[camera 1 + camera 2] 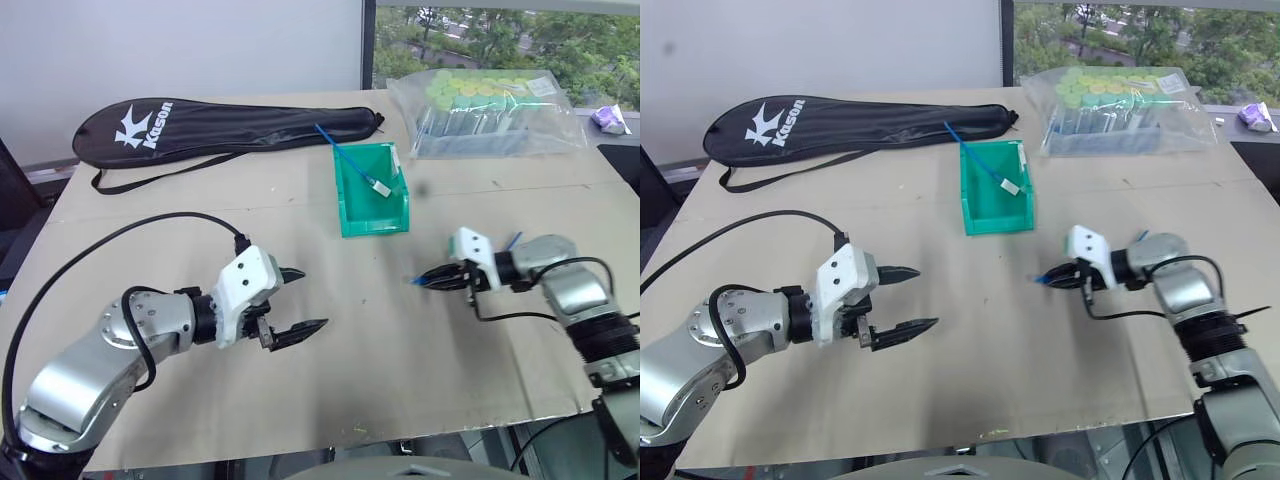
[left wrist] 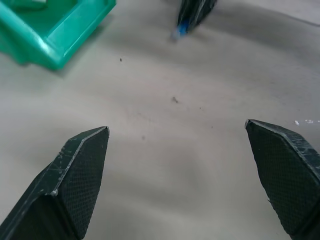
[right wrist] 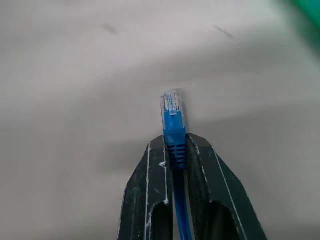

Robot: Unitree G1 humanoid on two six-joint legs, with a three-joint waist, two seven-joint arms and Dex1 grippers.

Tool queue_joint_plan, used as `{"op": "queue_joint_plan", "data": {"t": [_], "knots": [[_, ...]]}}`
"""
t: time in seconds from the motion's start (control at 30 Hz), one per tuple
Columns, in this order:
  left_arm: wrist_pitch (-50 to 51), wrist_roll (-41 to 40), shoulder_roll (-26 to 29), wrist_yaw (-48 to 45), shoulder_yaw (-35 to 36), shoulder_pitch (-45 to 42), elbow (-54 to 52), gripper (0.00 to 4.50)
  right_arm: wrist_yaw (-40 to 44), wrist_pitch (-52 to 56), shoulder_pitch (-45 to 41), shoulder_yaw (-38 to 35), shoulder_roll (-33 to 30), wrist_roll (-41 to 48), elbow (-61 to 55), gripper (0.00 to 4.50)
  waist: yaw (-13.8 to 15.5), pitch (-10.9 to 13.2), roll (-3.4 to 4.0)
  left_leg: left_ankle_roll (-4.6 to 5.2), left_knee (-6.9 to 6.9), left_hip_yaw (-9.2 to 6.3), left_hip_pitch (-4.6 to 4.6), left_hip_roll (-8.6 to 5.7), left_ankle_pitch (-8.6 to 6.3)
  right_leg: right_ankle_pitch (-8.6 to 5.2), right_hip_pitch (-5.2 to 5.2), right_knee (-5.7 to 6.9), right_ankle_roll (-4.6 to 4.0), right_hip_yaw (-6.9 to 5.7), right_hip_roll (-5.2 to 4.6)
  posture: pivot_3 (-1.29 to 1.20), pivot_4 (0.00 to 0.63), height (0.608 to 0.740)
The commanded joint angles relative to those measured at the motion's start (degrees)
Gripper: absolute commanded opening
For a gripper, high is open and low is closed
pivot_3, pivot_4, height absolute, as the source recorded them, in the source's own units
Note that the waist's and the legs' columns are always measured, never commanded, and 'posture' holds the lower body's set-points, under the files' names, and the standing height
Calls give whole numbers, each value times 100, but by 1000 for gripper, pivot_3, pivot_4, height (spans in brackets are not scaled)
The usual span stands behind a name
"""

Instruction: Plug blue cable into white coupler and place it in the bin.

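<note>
The blue cable (image 3: 174, 131) is pinched just behind its clear plug in the right end effector (image 1: 432, 277), held low over the desk (image 1: 400, 350) short of the bin (image 1: 372, 215); the bin already contains a blue cable ending in a white block (a separate one, I judge); the left end effector (image 1: 298, 300) hangs empty, fingers spread wide; no loose white coupler is visible, so plugging and binning both remain.
</note>
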Motion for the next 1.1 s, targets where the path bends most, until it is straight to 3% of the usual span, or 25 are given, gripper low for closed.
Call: {"op": "queue_joint_plan", "data": {"t": [0.03, 0.13, 0.2, 0.27, 0.3, 0.4, 0.43, 0.5, 0.6, 0.7, 0.9, 1.1], "knots": [[-173, 121, 148, -186, 165, -17, 69, 4500, -357, 360, -185, 289, 351, -161, -449, 47, -24, 1, 0, -1, 0, 0, -1, 0, 1, 0, -3, 3, 0, 0, 1, 0, 150, 740], [-273, 281, 285, -343, 76, -97, 176, 4500, -506, 363, -325, 516, 571, -325, -455, 47, -24, 4, -4, -2, 0, 2, -3, -1, 1, 0, -6, 5, 0, 2, -1, 0, 150, 740], [-302, 338, 301, -414, -46, -189, 223, 4500, -696, 413, -408, 546, 748, -365, -432, 855, -18, 4, -5, -2, 0, 3, -3, -2, 1, 0, -6, 4, 0, 3, -3, 0, 150, 740], [-316, 453, 254, -426, -262, -373, 330, 4500, -797, 477, -433, 525, 862, -330, -506, 1239, -5, 5, -6, -2, 1, 3, -3, -3, 1, 0, -6, 4, 0, 4, -4, 0, 150, 740], [-337, 557, 227, -425, -399, -490, 409, 4500, -868, 504, -428, 482, 900, -311, -547, 1940, 2, 5, -6, -2, 2, 3, -4, -4, 1, 0, -6, 4, 0, 4, -4, 0, 150, 740], [-395, 802, 92, -460, -841, -948, 698, 4500, -1010, 653, -295, 198, 813, -154, -878, 2985, 18, 6, -7, -3, 5, 3, -7, -8, 2, 0, -6, 4, 0, 5, -4, 0, 150, 740], [-390, 869, 30, -476, -988, -1117, 810, 4500, -1009, 732, -200, 74, 730, -31, -1081, 3615, 30, 7, -9, -2, 8, 2, -10, -9, 1, 0, -6, 5, 0, 3, -4, 0, 150, 740], [-466, 1059, -70, -589, -1305, -1449, 1053, 4500, -1032, 945, 69, -251, 576, 300, -1583, 4467, 44, 8, -11, -2, 17, 1, -14, -9, 1, 0, -7, 7, 1, 2, -2, 0, 150, 740], [-569, 1395, -176, -1005, -1944, -2108, 1494, 4500, -1161, 1250, 836, -940, 312, 938, -2560, 4467, 139, 10, -16, -1, 23, -3, -21, -11, 0, -1, -7, 7, 2, -4, 1, 0, 150, 740], [-686, 1665, -405, -1461, -2516, -2740, 1902, 3772, -1353, 1127, 1864, -1621, 232, 1409, -3133, 4500, 123, 12, -21, 1, 32, -4, -25, -11, 0, -1, -6, 7, 2, -3, 5, 0, 150, 740], [-1205, 2323, -989, -2017, -3339, -3472, 3019, 3772, -1378, 50, 3783, -2616, 157, 1589, -3204, 4500, 99, 16, -26, 4, 67, 0, -24, -13, -2, -2, -3, 37, 5, 12, 13, 0, 150, 740], [-1730, 2719, -1453, -2114, -3473, -3536, 3781, 3772, -1371, -602, 4468, -2889, 151, 1699, -3177, 4500, 36, 18, -30, 4, 77, 5, -4, -2, -2, -3, -3, 66, 4, 33, 33, 0, 150, 740]]}}
